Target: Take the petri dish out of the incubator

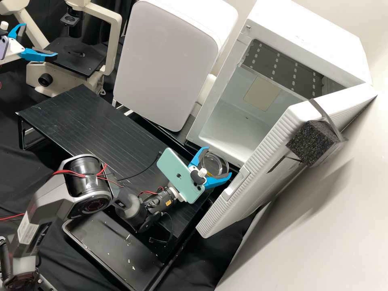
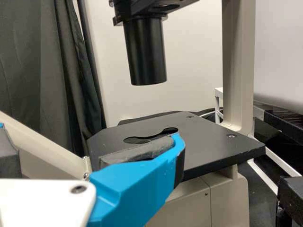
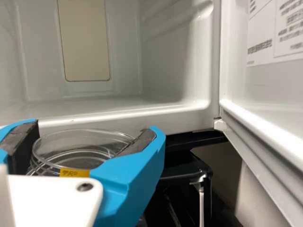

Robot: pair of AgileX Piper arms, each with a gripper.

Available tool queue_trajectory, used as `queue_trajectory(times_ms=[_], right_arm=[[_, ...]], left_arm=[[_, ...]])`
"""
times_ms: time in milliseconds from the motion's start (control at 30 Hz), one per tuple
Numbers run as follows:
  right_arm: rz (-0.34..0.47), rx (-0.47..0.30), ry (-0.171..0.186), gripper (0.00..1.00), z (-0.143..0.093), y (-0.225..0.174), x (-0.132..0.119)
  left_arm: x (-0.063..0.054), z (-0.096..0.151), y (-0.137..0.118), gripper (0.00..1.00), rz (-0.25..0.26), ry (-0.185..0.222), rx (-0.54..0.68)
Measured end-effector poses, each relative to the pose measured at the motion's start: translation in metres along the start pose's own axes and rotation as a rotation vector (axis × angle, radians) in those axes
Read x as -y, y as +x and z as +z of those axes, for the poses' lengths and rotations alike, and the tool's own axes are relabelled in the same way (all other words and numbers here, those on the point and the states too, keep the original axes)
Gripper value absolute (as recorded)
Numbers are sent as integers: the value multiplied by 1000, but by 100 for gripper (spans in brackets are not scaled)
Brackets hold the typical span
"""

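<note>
From left, high view: L gripper has its jaws wide open w/ nothing btwn them, 1 microscope just beyond, its black stage right past the tips. A mauve phone sits behind the L jaws. Btwn the 2 grippers: 1 black table, & 1 white cabinet farther back. On the near side of the R jaws, 1 black tray w/ a few small white scraps in it. 1 green phone is mounted just behind the R jaws. R gripper: jaws part open, closed only to dish width, pads on opposite sides of 1 petri dish, so it's held. Dish = clear, round, shallow, w/ several rim rings & 1 yellow label w/ dark marks; can't tell contents. It's outside the incubator, just in front of the opening, btwn the R fingertips. Incubator (1) lies beyond the R jaws: white, w/ 1 dark dotted panel up top & 1 beige panel at the back. Its 1 door is open, right of the R jaws, w/ 1 black foam block on the outside.
</note>
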State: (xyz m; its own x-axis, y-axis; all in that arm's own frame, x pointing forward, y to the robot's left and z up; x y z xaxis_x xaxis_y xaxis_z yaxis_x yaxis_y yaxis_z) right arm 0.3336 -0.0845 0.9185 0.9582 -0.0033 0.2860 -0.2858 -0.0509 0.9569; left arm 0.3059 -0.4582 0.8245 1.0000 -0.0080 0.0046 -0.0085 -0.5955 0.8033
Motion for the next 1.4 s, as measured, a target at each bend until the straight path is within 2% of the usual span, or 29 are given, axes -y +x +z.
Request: queue_trajectory(times_ms=[567, 767, 1200, 1233, 1400], right_arm=[[0, -1, 0, 0, 0, 0, 0], [-25, 1, 9, 0, 1, 1, 10], [-29, 0, 10, 0, 1, 2, 11], [-29, 0, 10, 100, 1, 2, 11], [-29, 0, 10, 100, 1, 2, 11]], left_arm=[[0, 0, 0, 100, 0, 0, 0], [0, 0, 0, 100, 0, 0, 0], [0, 0, 0, 100, 0, 0, 0], [0, 0, 0, 100, 0, 0, 0], [0, 0, 0, 100, 0, 0, 0]])
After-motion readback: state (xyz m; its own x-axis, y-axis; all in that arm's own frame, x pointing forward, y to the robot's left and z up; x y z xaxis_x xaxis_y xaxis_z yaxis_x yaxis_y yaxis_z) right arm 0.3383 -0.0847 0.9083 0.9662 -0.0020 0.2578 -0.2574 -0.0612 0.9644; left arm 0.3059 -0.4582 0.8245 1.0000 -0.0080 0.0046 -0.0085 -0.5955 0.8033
